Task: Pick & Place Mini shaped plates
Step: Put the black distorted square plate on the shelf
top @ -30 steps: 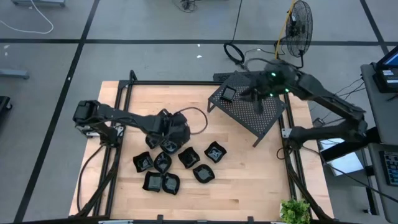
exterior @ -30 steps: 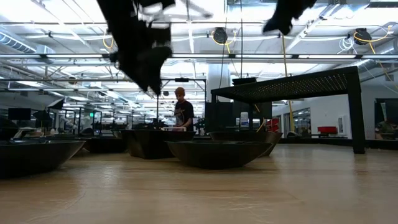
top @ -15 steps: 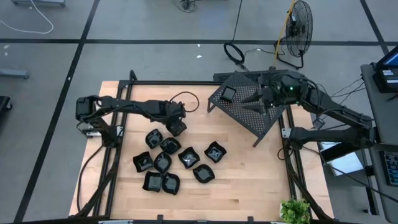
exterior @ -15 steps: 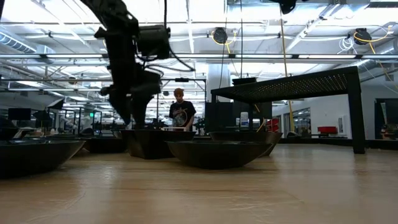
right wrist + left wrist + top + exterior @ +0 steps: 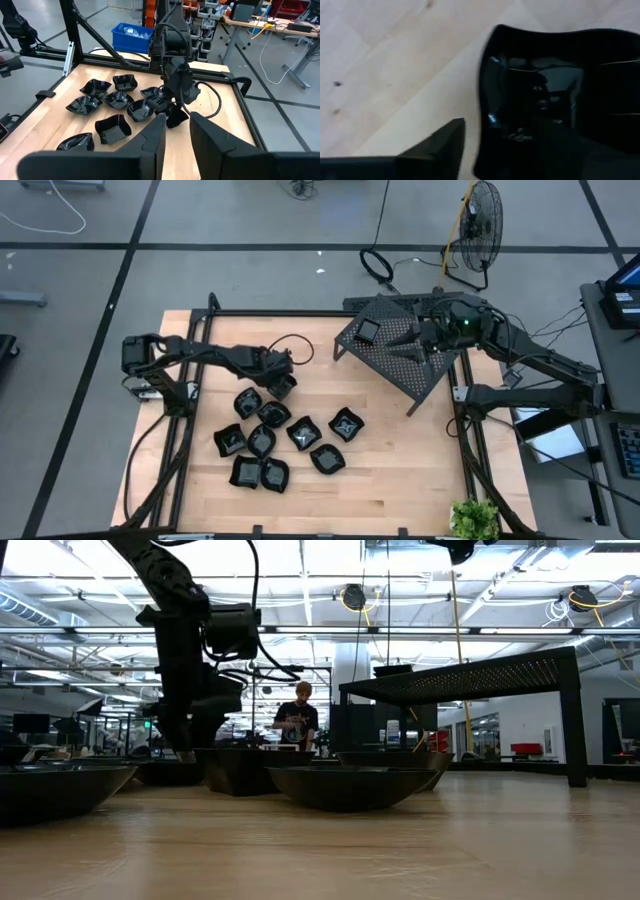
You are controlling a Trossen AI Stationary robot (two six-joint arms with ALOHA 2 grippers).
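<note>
Left gripper (image 5: pixel 283 383): low over the wooden table (image 5: pixel 400 470), at the far edge of the cluster of plates. In the left wrist view one dark finger (image 5: pixel 437 145) stands on the wood just beside the rim of a glossy plate (image 5: pixel 545 100); the other finger is not clearly seen. The jaws stand apart on both sides of this rim — not yet pressed on it, as far as I can see.

Right gripper (image 5: pixel 175 131): raised above the black perforated rack (image 5: pixel 400 345), well apart from the plates. Its two fingers are near each other with a narrow gap, and nothing is between them.

Mini shaped plates (image 5: pixel 285 435): about nine small glossy black dishes lie close together on the table, in the left half, between the left arm and the near edge. One more small dish (image 5: pixel 368 331) sits on the top of the rack.

Low view: the dishes show as dark bowls in a row (image 5: pixel 350 785), and the left arm comes down behind them.

Background: a person (image 5: pixel 298 720) stands far behind the table — a fan (image 5: pixel 480 220) is on the floor beyond the rack.
</note>
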